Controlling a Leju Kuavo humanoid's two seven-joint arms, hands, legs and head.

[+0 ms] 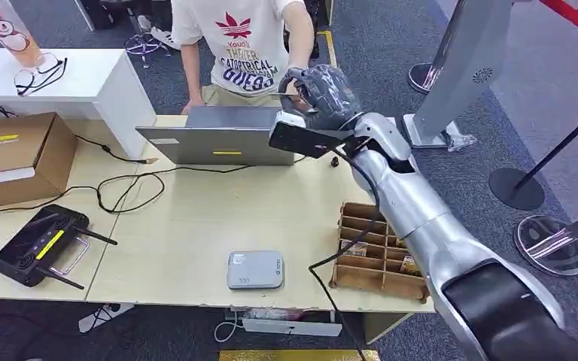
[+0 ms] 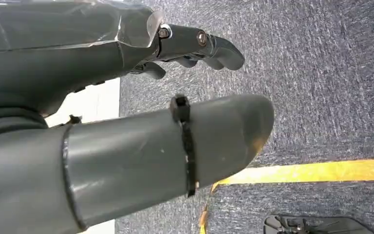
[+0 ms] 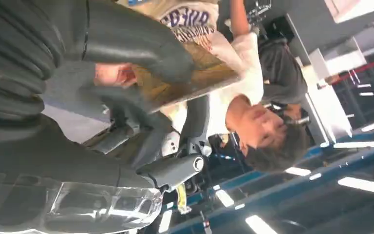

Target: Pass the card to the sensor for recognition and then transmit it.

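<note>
One card (image 3: 195,73), gripped by the right robot hand (image 1: 320,94), is offered to a person's hand (image 1: 292,89); sensor (image 1: 255,269) step apparently done, release remaining.

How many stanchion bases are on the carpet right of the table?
3: one base far back beside the grey kiosk, a black base mid-right, and a shiny base nearest. Others may lie outside the frame.

Head view: high up, facing forward and down over the pale wooden table (image 1: 188,226). Left wrist view: close behind the grey left hand (image 2: 126,146), aimed at blue-grey carpet (image 2: 321,87). Right wrist view: turned, looking up past the right hand (image 3: 126,87); shares with head view the person in a white printed T-shirt (image 1: 241,45).
</note>
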